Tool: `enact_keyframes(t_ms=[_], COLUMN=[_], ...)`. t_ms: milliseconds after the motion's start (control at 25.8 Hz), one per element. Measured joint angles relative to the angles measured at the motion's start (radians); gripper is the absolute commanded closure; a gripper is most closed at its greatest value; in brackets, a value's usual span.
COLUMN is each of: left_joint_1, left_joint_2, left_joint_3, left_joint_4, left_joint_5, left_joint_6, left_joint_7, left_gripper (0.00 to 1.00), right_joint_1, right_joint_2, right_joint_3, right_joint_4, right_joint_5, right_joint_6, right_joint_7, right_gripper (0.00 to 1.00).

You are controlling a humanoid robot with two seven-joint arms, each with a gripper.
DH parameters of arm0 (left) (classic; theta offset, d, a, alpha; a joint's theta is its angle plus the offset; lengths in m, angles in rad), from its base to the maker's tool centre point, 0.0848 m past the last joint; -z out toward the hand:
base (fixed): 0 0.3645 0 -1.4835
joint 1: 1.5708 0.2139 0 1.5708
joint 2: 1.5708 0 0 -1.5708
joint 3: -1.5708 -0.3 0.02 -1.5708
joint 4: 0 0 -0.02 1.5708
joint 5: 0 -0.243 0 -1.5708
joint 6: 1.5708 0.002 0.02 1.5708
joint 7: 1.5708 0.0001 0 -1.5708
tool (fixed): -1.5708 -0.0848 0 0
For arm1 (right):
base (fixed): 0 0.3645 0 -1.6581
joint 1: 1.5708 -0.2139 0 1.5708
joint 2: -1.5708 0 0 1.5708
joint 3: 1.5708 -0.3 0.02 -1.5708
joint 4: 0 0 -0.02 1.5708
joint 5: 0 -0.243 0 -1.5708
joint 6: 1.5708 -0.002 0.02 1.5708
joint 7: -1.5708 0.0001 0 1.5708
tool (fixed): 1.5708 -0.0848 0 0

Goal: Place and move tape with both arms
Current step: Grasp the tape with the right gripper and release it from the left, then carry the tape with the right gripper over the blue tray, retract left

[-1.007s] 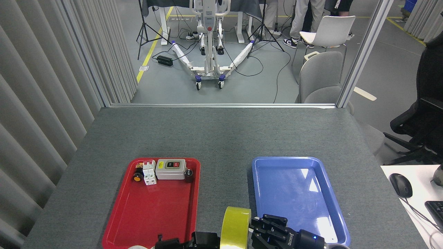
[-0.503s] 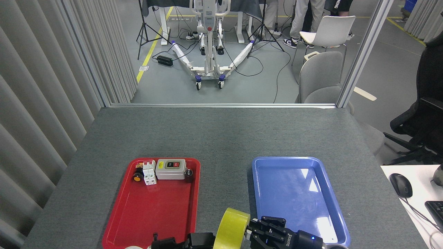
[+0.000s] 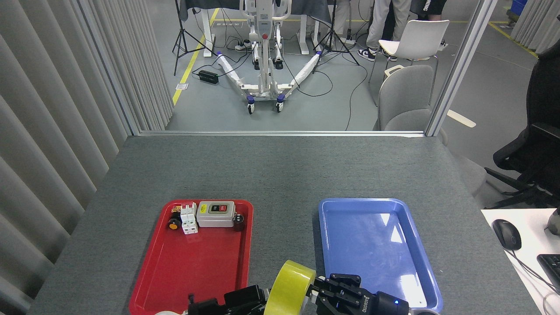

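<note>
The tape [image 3: 288, 286] is held tilted in the air, above the near part of the table [image 3: 280, 170], between the red tray [image 3: 144, 284] and the blue tray [image 3: 420, 245]. Both arms are on it: the left gripper [image 3: 245, 299] is at the left side of the roll, the right gripper [image 3: 339, 291] at the right. The right gripper's black fingers [image 3: 345, 280] sit curled just against the roll's side; whether they actually clamp it or only touch, I cannot tell. The left one is dark and half cut off at the bottom of the view, so its opening is not readable either.

This looks like a hand-over between arms. To do it well, one side should have a firm hold across the roll's width before the other lets go, since the roll is in the air and could drop. The blue tray, empty, lies just beside on the right; the red tray's far end carries the switch box [image 3: 215, 213] and small parts.
</note>
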Motion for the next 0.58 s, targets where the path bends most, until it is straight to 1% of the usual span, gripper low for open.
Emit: enact_keyframes(t_ms=[387, 581], left_joint_1=[-0.005, -0.003], left_joint_2=[-0.002, -0.003], left_joint_3=[0.043, 0.089], left_joint_4=[0.001, -0.009], left_joint_5=[-0.002, -0.006], left_joint_6=[-0.008, -0.049], left_joint_7=[0.005, 0.04], left_gripper=[0.0, 0.0], right_joint_1=[0.003, 0.012], right_joint_2=[-0.001, -0.002], right_joint_3=[-0.007, -0.031], right_joint_4=[0.0, -0.001], right_joint_5=[-0.007, -0.012], right_joint_6=[0.0, 0.0], right_joint_7=[-0.006, -0.007], right_gripper=[0.71, 0.71])
